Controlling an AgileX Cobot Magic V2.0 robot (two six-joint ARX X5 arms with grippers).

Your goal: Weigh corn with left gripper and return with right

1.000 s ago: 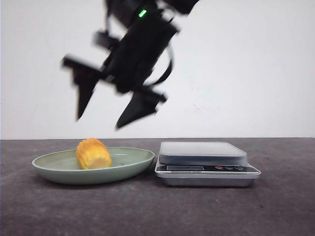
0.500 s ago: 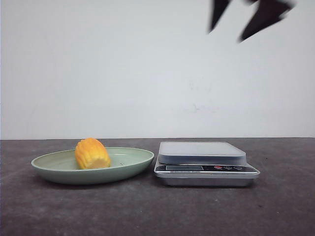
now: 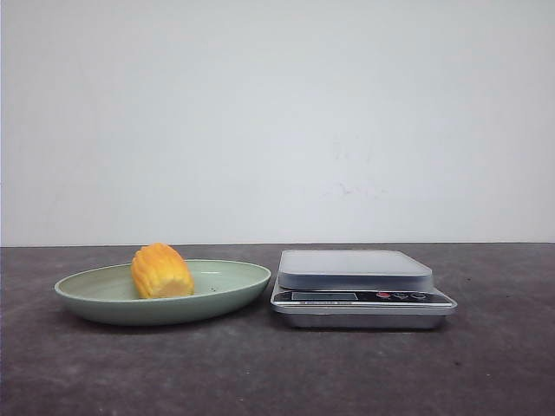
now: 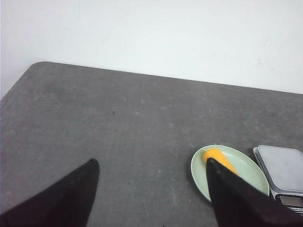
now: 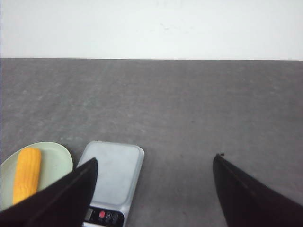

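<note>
Now corn (image 3: 161, 271) on green plate (image 3: 234, 290), scale (image 3: 357, 270) beside, both pincers spread, empty.

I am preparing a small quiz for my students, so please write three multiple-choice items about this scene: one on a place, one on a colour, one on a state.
1. Where does the stubby yellow-orange corn cob lie?
A. in the shallow pale green plate
B. on the silver kitchen scale
C. on the dark grey table

2. What colour is the plate?
A. white
B. pale green
C. red

3. How is the left hand?
A. open and empty
B. shut on the corn
C. shut on the scale

Answers: 1 A, the cob rests inside the plate; 2 B, its rim is green; 3 A, the fingers stand wide apart.
</note>
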